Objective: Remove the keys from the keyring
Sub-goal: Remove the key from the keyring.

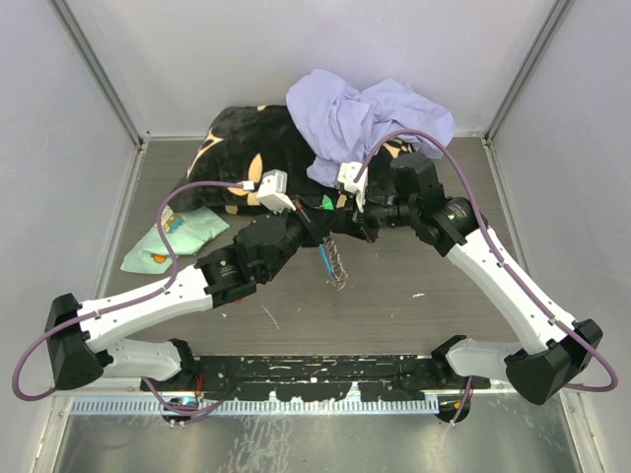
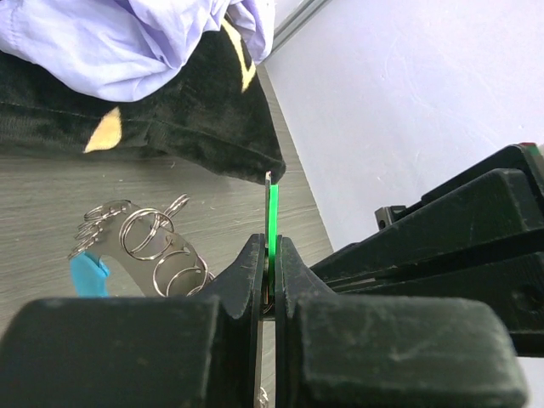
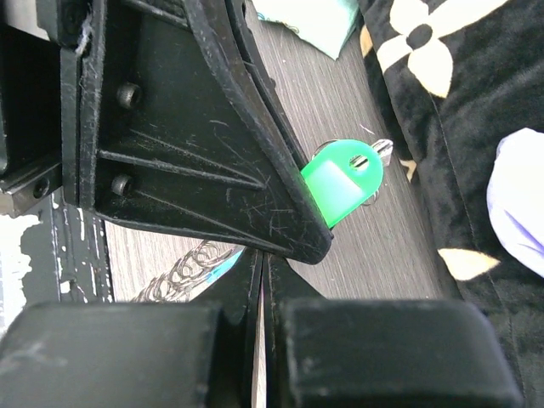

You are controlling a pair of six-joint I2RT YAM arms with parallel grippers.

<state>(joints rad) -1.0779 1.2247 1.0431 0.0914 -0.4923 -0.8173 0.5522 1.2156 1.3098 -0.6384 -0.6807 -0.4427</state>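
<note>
Both grippers meet above the middle of the table. My left gripper is shut on a key's green tag, which stands edge-on between its fingers. The key's metal tip pokes out past the tag. The keyring, a string of silver rings with a light-blue piece, hangs just beside the left fingers. My right gripper is shut; the chain and blue piece run out from its tips, which the left finger partly hides.
A black cushion with tan flowers lies at the back, with a lavender cloth heaped on it. A mint-green cloth lies at the left under the left arm's cable. Grey walls close in the table on three sides.
</note>
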